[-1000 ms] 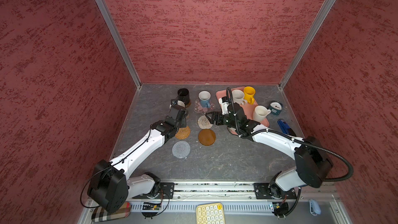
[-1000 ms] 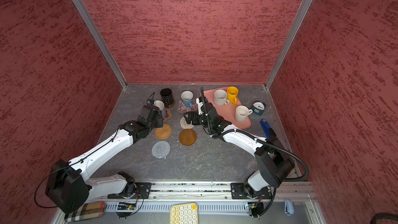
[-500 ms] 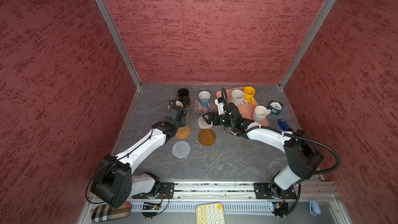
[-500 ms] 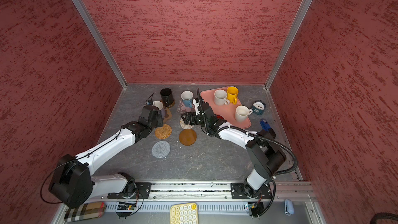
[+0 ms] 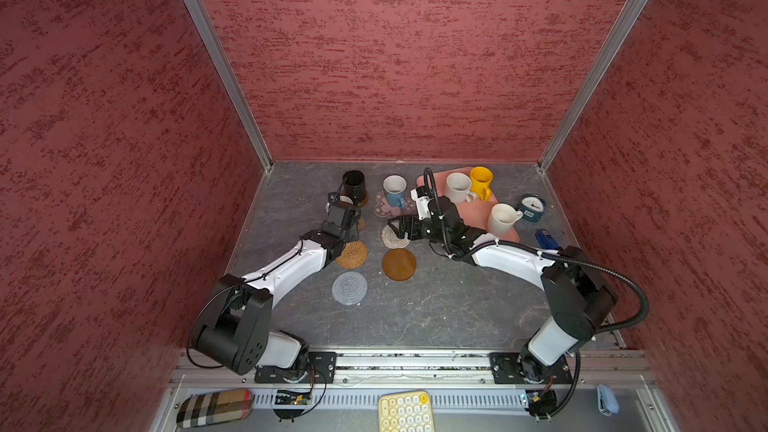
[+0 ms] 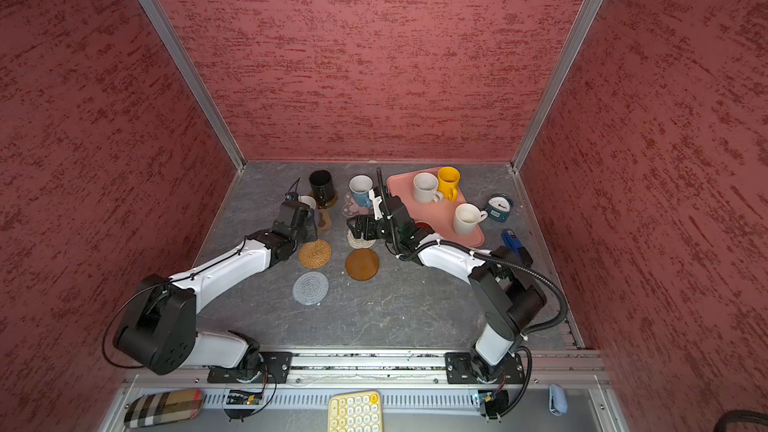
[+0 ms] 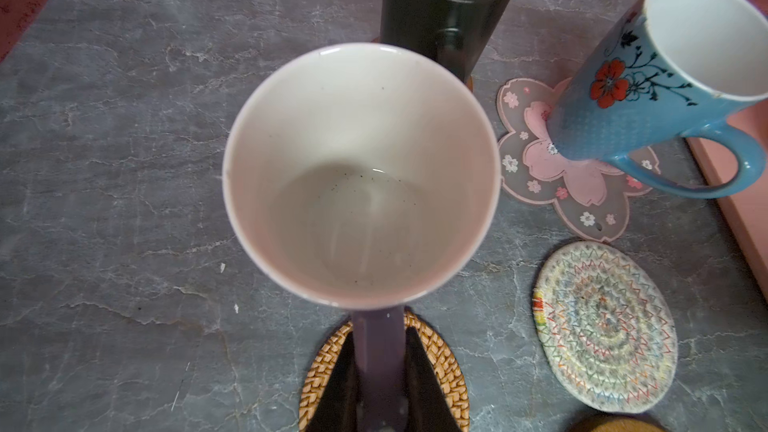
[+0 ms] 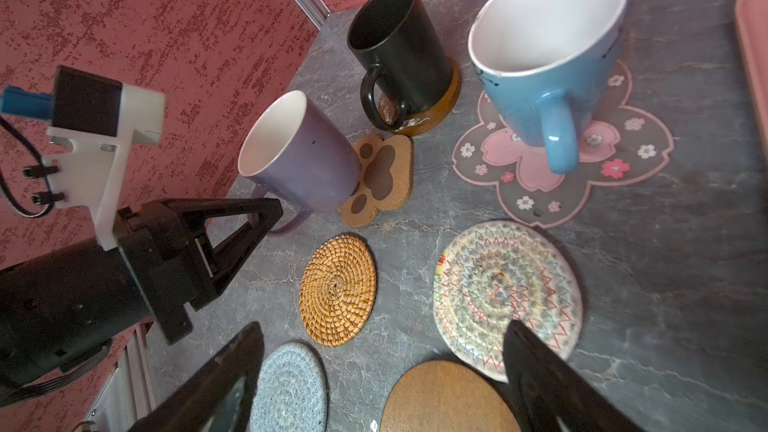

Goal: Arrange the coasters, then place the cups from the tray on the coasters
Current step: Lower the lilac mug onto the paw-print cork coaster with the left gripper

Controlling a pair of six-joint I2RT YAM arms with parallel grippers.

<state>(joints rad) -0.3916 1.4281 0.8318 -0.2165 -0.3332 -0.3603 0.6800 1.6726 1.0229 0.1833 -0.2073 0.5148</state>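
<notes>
The left gripper [image 7: 379, 351] is clamped tight on the handle of the lavender mug [image 8: 297, 160]. The mug leans, with its base overlapping only one edge of the paw coaster [image 8: 380, 178]; whether the base bears on it cannot be determined. In my judgement, a release here would let the mug settle half on the coaster and half off. It could then rock or tip toward the black mug [image 8: 399, 51], whose handle stands just beside the paw. The light blue mug [image 8: 544, 64] sits on the flower coaster [image 8: 623, 151]. The right gripper [image 8: 382, 371] is spread wide and empty, hovering well above the beige woven coaster [image 8: 505, 292]. A dip could drag that coaster out of place, and a careless swing could clip the blue mug's handle. The two wrists are near each other, so contact between them is possible. The tray [image 5: 482, 211] lies to the right and carries the speckled white cup [image 5: 457, 187], yellow cup [image 5: 481, 180] and cream cup [image 5: 502, 219], all awaiting transfer.
</notes>
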